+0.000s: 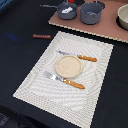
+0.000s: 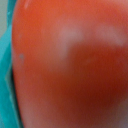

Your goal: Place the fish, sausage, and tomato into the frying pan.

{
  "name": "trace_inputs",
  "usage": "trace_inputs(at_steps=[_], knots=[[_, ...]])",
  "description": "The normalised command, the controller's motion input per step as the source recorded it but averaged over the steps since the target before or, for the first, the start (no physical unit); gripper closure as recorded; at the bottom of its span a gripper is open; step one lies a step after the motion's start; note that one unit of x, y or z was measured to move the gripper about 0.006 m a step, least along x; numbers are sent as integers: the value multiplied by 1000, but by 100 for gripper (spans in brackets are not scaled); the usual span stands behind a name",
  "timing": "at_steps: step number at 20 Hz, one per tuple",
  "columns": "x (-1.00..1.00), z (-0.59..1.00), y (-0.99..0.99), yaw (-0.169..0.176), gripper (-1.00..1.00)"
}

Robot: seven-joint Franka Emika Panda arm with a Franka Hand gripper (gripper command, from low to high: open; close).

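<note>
The frying pan [image 1: 66,11] is dark grey and stands at the back on a brown board, its thin handle pointing to the exterior view's left. A small white piece, apparently the fish [image 1: 66,9], lies inside it. The sausage [image 1: 41,36] is a reddish-brown rod lying on the dark table, at the exterior view's left of the placemat. A bit of red, likely the tomato [image 1: 70,2], shows at the top edge just behind the pan. The wrist view is filled by the tomato's [image 2: 70,65] blurred red-orange surface, very close to the camera. A teal gripper finger shows at the wrist view's left edge.
A taller grey pot [image 1: 91,13] stands beside the pan on the brown board [image 1: 100,27]. A pale bowl [image 1: 123,17] sits at the far right. A striped placemat [image 1: 35,82] holds a beige plate [image 1: 68,66], a knife [image 1: 80,57] and a fork [image 1: 67,81].
</note>
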Motion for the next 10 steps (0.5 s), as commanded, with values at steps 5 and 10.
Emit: trace_inputs(at_steps=[5, 10], knots=[[38, -90, 355, 0, -100], [-9, 710, 206, 15, -100]])
